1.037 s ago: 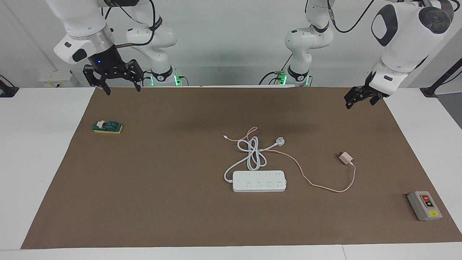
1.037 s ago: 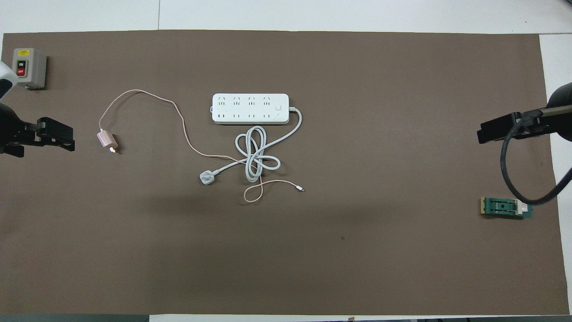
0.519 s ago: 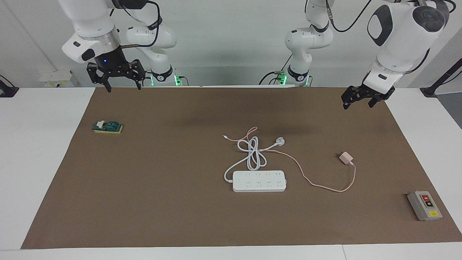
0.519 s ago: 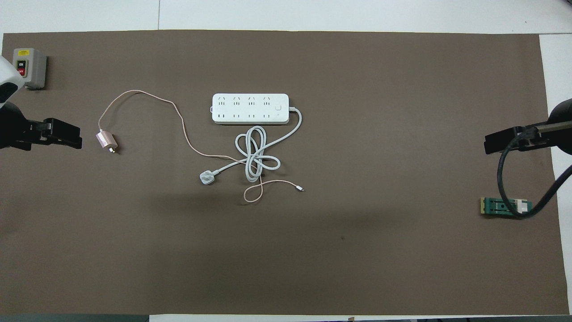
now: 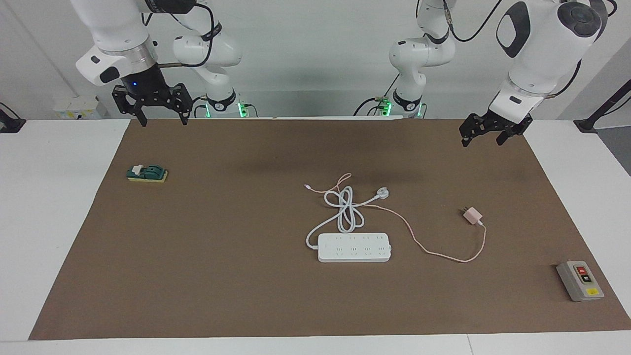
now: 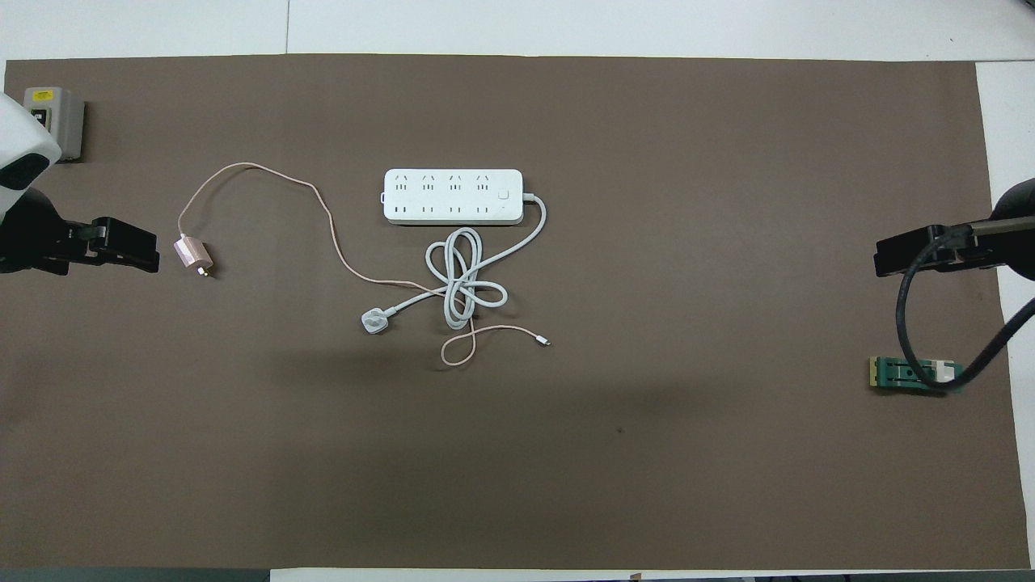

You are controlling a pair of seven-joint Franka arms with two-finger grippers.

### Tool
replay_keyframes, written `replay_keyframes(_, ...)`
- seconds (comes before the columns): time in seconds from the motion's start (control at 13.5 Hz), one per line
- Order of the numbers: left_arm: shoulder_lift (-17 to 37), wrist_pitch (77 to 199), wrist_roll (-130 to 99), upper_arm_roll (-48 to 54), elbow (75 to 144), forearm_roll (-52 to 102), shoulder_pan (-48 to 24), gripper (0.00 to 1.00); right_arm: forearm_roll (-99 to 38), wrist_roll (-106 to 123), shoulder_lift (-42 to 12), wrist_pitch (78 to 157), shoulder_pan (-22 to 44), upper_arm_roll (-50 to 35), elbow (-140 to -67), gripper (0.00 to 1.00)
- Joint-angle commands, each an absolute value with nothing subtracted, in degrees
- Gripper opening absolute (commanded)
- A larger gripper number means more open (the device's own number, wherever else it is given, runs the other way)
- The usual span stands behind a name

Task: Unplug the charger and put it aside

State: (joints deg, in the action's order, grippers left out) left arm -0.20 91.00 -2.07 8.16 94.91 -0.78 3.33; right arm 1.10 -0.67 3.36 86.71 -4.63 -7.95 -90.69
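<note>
Facing view showed the charger (image 5: 473,215), a small pale-pink cube with metal prongs, lying unplugged on the brown mat toward the left arm's end of the counter (image 5: 59,207), well apart from the white power strip (image 5: 354,247). The left claw (image 5: 482,135), fingers spread and empty, hung above the mat, closer to the charger than the right claw (image 5: 161,109) (also spread, waiting). Its thin pink cable (image 5: 443,255) looped loosely toward the strip's thick white cord (image 5: 345,212).

A robotics lab: two arms (image 5: 409,54) are standing at a white table (image 5: 49,207) under a brown mat (image 5: 222,276), bare walls surrounding.
</note>
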Motion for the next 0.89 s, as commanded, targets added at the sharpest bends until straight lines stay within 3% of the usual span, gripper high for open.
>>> replay_keyframes(0.0, -2.0, 91.7, -0.9, 7.6, 97.0, -0.2, 3.3, 1.0, 0.1, -1.4, 4.8, 87.5, -5.4, -8.6, -92.5, 1.0)
replay_keyframes(0.81, -2.1, 91.1, -1.5, 7.6, 96.7, -0.2, 3.3, 1.0, -1.2, -1.3, 4.8, 87.6, -5.4, -8.5, -92.6, 1.0)
